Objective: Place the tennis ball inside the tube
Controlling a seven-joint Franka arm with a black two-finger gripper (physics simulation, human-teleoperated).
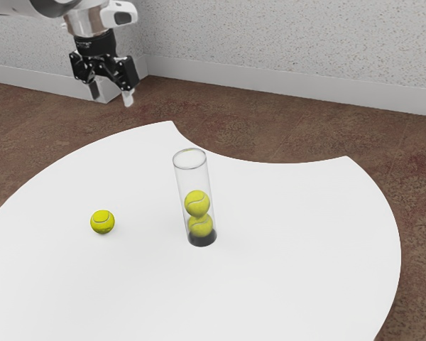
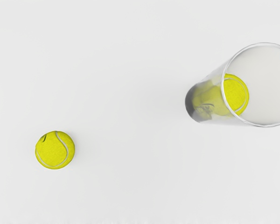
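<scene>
Since my black jaws hang apart, empty, I'd centre over the loose yellow felt ball (image 1: 102, 222), descend straight.

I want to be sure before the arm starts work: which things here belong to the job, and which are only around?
For the job:
- loose ball, on the table
- tube, standing upright
- gripper, open

Only around:
- upper ball, inside the tube
- lower ball, under it
- floor
- wall
</scene>
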